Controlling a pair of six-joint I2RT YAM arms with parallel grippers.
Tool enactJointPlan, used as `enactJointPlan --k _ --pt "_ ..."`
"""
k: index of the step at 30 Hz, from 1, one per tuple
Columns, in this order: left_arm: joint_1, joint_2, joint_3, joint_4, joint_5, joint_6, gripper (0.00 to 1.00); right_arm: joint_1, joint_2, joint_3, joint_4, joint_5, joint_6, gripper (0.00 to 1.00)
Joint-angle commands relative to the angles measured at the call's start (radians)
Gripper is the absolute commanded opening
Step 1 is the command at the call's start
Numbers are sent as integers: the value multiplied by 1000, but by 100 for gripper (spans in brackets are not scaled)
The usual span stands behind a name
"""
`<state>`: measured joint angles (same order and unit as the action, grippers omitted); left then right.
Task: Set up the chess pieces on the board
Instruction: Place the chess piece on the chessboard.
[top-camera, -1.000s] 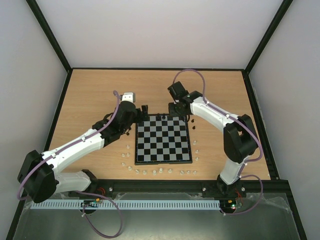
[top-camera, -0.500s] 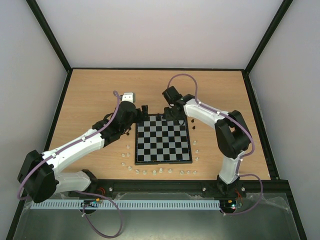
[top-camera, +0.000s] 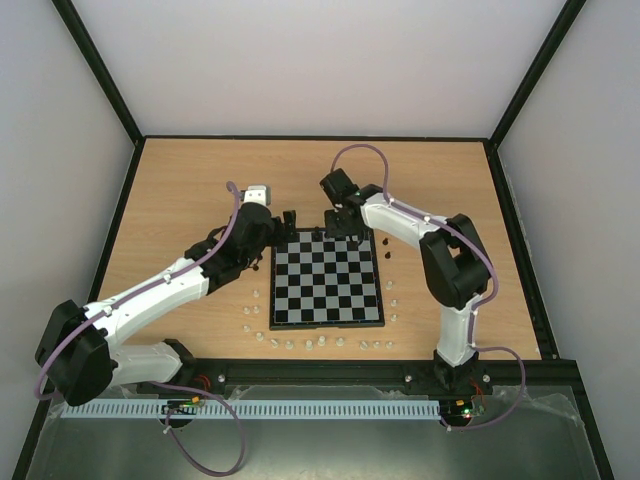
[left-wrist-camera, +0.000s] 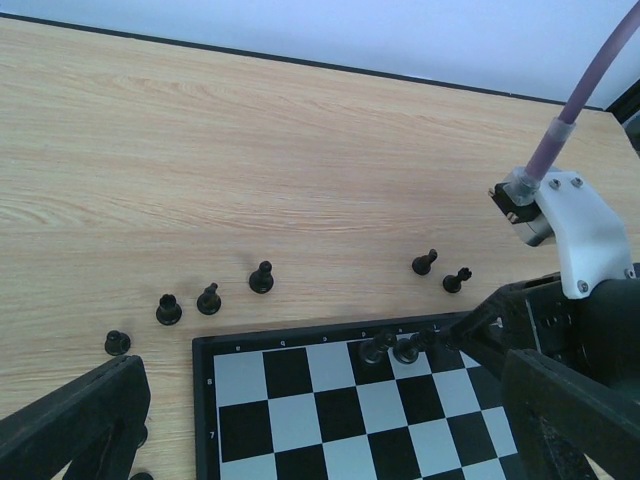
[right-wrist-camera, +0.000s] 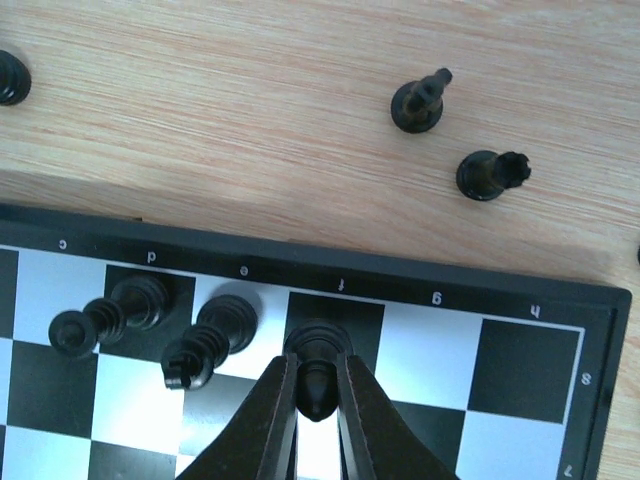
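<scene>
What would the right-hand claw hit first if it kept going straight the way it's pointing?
The right gripper, shut on a black chess piece, points down at the board. Going on, the piece would press into the dark edge square under it; it may already be touching.

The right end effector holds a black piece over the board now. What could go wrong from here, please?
1. The right end effector grips the piece on the board's back row, close beside the e-file piece. Opening or withdrawing might knock that neighbour over.
2. The grip appears to sit high on the piece, so it may tip on release.
</scene>
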<state>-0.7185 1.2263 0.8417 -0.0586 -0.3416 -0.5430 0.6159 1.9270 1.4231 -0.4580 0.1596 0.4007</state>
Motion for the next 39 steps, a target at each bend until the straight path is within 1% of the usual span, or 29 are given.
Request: enactJointPlan --k 1,29,31,34,39 --pt "4 -12 -11 15 -19 -2 99 5 40 37 -30 16 -1 10" --pt "4 -11 -12 17 -14 -3 99 5 61 17 -41 14 7 14" --pt "4 -11 -12 17 -14 -2 99 5 59 17 -42 14 7 16" --pt "4 -11 -12 18 -13 -3 99 5 46 17 -40 14 9 17" --pt "4 -3 -9 20 -11 0 99 5 -7 16 -45 26 3 22"
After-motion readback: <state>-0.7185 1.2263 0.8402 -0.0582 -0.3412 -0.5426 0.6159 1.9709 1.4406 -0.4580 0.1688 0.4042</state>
